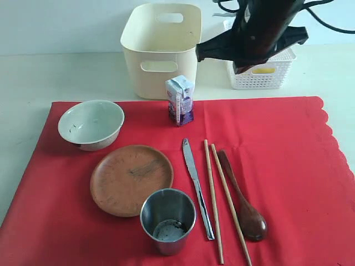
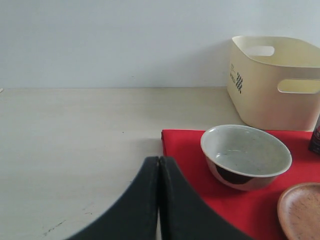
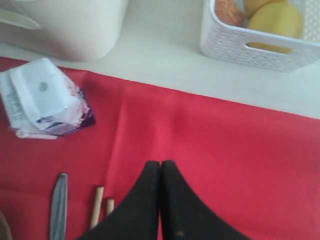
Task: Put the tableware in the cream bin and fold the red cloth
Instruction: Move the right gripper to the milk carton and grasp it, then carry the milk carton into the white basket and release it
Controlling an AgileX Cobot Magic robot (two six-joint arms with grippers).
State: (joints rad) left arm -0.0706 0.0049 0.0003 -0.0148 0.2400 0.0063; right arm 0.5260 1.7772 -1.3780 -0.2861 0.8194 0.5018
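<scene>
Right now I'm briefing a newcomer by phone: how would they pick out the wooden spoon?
Find the red cloth. Among the long utensils beside the steel cup, the spoon lies farthest from it: dark brown with an oval bowl, unlike the pale chopsticks and silver knife.

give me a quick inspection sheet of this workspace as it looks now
surface: pale table, red cloth spread flat on it
job's things: bowl, plate, steel cup, knife, chopsticks, wooden spoon all on the cloth; cream bin beside it, no tableware seen inside
clutter: milk carton on the cloth near the bin; white lattice basket holding yellow fruit
grippers: left gripper shut, empty; right gripper shut, empty, above the cloth
cables: black cables at the right arm
surroundings: white wall
</scene>
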